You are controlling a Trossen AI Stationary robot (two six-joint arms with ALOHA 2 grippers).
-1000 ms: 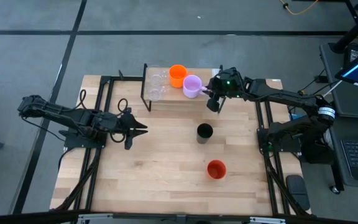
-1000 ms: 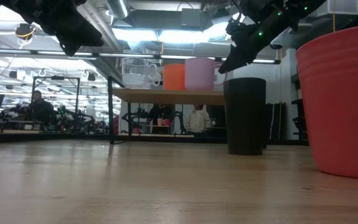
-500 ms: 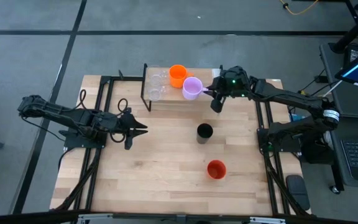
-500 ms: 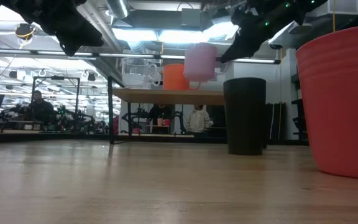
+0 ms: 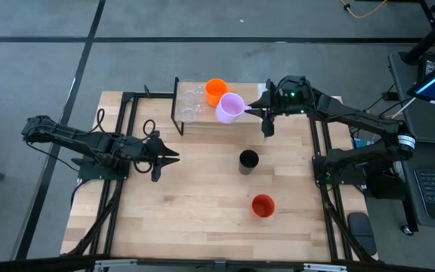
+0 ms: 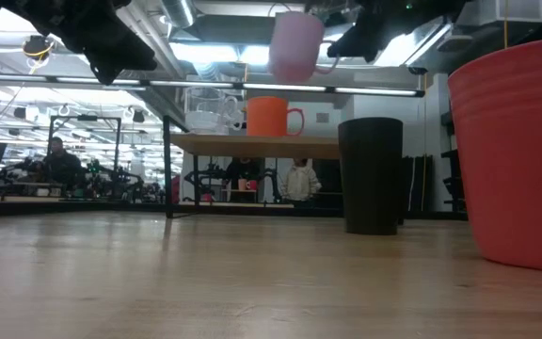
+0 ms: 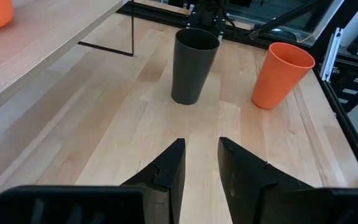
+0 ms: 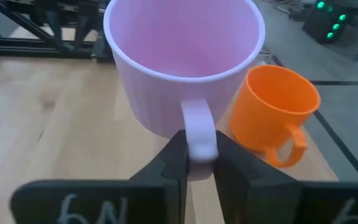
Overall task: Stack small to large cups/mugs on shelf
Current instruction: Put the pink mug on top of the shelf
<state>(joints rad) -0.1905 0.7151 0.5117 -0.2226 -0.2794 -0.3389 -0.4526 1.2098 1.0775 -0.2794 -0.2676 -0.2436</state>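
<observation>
— Two tall cups nearest us on the tabletop [image 5: 202, 196]: the red-orange cup [image 5: 262, 205], then the black cup [image 5: 248, 159] a little further in. Both stand upright, apart, not yet on the shelf [image 5: 202, 121].

— Largest ones, so I'd guess they go last. And the left gripper [image 5: 174, 158]?

— Parked well above the table's left half, fingers a narrow gap apart with nothing between them, pointing toward those two cups. Waiting, I'd say.

— Further back?

— The right gripper [image 5: 257, 111] has the lilac mug [image 5: 229, 107] pinched by its handle, fingers closed on either side of it. The mug hangs upright in the air above the shelf board, mouth up.

— Why by the handle?

— Probably keeps the body free so it can drop into another vessel. The orange mug [image 5: 216, 91] sits on the shelf just beyond it, handle out.

— And the glasses?

— Two clear glass cups [image 5: 189, 104] at the shelf's far left end, close together.
</observation>
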